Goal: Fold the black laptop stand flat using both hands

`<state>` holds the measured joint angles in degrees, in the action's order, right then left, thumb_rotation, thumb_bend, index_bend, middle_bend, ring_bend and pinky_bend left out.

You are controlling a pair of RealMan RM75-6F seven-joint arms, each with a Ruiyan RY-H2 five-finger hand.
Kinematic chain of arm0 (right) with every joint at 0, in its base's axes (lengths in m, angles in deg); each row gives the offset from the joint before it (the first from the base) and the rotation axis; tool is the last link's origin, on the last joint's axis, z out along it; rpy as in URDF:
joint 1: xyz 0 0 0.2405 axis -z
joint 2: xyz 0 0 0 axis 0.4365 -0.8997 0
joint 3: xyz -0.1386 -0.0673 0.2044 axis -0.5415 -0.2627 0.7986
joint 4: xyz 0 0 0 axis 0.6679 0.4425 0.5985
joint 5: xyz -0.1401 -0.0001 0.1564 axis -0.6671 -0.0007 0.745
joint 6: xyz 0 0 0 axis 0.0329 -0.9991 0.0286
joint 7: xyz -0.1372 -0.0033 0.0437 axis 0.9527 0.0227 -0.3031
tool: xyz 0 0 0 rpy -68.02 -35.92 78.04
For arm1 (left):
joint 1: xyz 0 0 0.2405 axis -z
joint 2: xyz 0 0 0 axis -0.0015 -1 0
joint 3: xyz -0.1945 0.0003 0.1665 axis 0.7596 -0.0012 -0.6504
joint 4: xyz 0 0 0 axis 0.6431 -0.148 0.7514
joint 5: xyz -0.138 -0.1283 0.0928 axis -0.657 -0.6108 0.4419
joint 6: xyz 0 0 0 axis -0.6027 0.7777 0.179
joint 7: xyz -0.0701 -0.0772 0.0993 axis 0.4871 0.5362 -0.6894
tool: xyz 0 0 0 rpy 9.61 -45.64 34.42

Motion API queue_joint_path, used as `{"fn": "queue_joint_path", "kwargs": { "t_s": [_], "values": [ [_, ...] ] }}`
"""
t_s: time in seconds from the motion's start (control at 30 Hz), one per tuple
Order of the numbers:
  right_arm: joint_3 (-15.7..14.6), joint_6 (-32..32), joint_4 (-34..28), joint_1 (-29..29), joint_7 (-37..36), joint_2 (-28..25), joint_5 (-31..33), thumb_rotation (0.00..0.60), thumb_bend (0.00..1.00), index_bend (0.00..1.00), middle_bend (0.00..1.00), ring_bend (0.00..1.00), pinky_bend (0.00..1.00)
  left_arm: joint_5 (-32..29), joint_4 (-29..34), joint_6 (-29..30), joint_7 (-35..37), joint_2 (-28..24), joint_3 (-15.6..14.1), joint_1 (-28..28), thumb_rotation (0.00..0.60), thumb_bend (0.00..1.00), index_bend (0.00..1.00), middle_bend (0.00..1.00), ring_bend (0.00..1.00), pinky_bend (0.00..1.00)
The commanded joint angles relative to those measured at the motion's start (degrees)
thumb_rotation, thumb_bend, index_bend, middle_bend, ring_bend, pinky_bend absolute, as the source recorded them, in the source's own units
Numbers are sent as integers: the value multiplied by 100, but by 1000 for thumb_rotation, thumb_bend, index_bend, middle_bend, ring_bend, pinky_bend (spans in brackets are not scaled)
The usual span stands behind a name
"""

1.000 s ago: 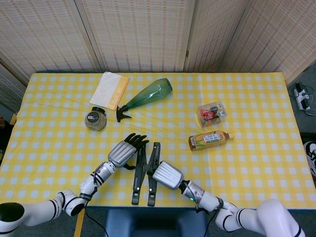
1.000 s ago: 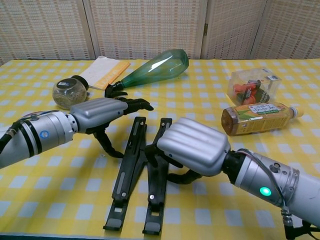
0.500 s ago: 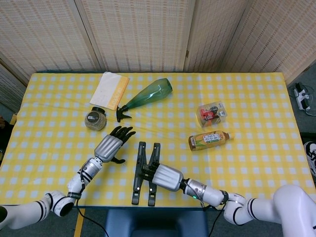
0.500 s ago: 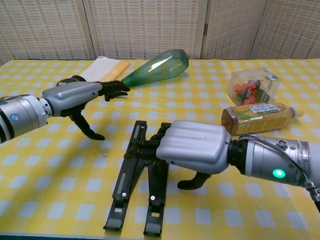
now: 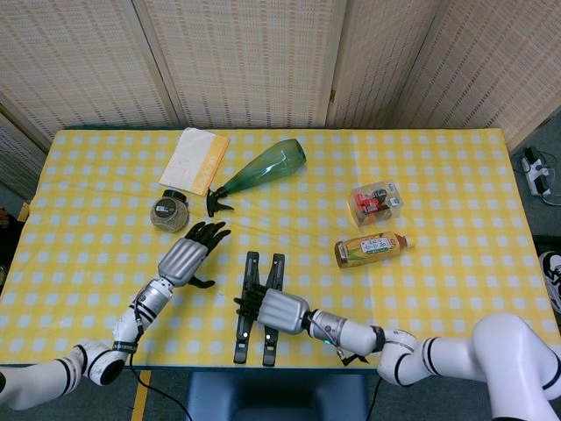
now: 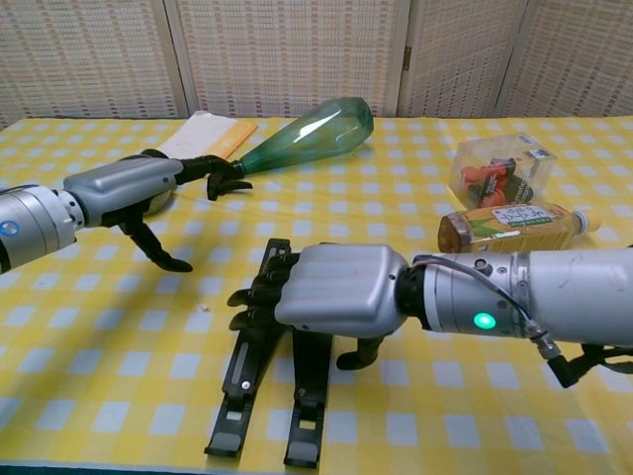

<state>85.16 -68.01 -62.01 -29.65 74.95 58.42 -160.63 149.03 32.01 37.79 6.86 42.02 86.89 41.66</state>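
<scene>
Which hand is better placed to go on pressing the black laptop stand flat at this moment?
The right hand, probably: it lies across the black laptop stand, fingers over its two bars. The left hand hangs off to the side near the jar, holding nothing.

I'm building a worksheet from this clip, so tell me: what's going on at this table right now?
A two-armed robot is working on a black laptop stand lying near the front edge of a yellow checked table. Its right hand rests across the stand's two bars, fingers draped over them. Its left hand hovers off to the side, open and holding nothing, near a small jar and a green bottle.
</scene>
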Motion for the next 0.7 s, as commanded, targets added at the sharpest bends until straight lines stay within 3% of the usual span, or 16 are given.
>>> {"fn": "queue_joint_path", "kwargs": {
  "t_s": [0.03, 0.27, 0.47, 0.7],
  "values": [
    [44, 96, 73, -84, 59, 85, 82, 600, 309, 0, 3, 65, 59, -2, -14, 18, 21, -9, -1, -20, 600, 159, 0, 0, 0, 0],
    [133, 357, 174, -300, 168, 217, 269, 600, 308, 0, 46, 62, 59, -3, -35, 33, 79, -29, -8, -57, 600, 159, 0, 0, 0, 0],
    [237, 720, 166, -505, 321, 255, 592, 600, 308, 14, 145, 76, 59, 1, -16, 65, 102, -38, -3, -85, 600, 159, 0, 0, 0, 0],
    [227, 394, 183, -520, 175, 240, 500, 600, 308, 226, 291, 167, 67, 10, -28, 93, 163, -68, -5, -123, 600, 159, 0, 0, 0, 0]
  ]
}}
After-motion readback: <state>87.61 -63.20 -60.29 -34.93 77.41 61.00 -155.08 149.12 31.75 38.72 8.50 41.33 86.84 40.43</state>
